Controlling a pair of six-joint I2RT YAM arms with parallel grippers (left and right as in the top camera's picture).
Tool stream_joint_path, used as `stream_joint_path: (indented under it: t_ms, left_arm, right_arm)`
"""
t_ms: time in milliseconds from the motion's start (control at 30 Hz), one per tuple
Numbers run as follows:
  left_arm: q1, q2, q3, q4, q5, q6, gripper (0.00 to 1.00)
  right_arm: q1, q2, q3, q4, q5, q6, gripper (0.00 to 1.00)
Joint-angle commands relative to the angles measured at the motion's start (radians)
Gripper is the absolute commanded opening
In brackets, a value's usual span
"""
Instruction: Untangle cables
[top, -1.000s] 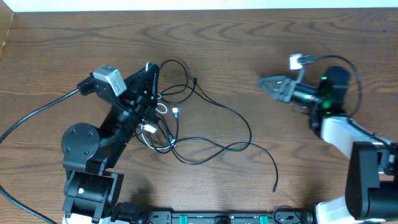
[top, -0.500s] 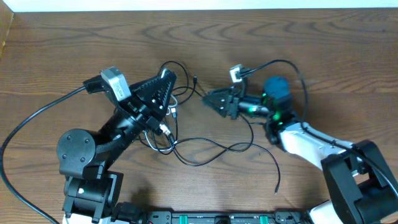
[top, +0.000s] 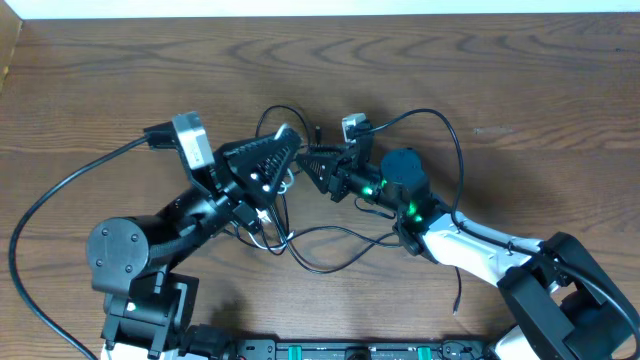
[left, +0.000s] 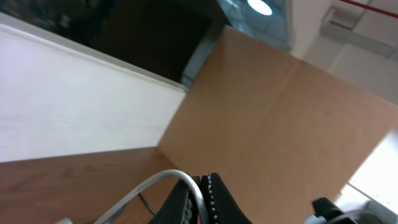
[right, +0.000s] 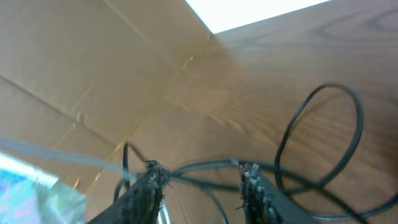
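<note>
Wood table (top: 500, 80), cables (top: 318, 232) partly hidden

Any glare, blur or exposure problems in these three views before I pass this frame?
Overhead: evenly lit and sharp; the black cables read clearly against the table. Left wrist: tilted, a ceiling lamp glares at the top edge, white cable soft. Right wrist: blurred throughout, blown-out white patch upper right.

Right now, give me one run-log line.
left gripper: shut on white cable | right gripper: open, straddling black cable | cables: tangled
</note>
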Motion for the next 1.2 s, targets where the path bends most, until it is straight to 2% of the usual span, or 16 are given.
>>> stream_joint_path:
  t_ms: [0,233,500,667,833,1167]
  left_arm:
    - [-0.045,-0.002,0.026,0.023,0.034,-0.02,0.07]
    - [-0.137,0.053,0.026,0.064,0.002,-0.02,0.07]
    - [-0.233,0.14,0.026,0.248,-0.001,-0.02,0.07]
    - [-0.233,0.151,0.026,0.328,-0.062,-0.009,0.07]
    - [-0.219,0.15,0.026,0.423,-0.126,0.042,0.08]
    - [-0.072,0.148,0.026,0.509,-0.17,0.044,0.07]
  right_arm:
    - [0.015,-0.011,0.008,0.021,0.095,-0.015,0.36]
    - [0.04,-0.007,0.008,0.019,0.109,-0.016,0.32]
    - [0.085,0.027,0.008,-0.046,0.13,-0.024,0.3]
    - [0.103,0.099,0.008,-0.072,0.129,-0.031,0.29]
    - [0.109,0.187,0.008,-0.098,0.101,-0.03,0.24]
    - [0.104,0.239,0.008,-0.131,0.07,-0.031,0.22]
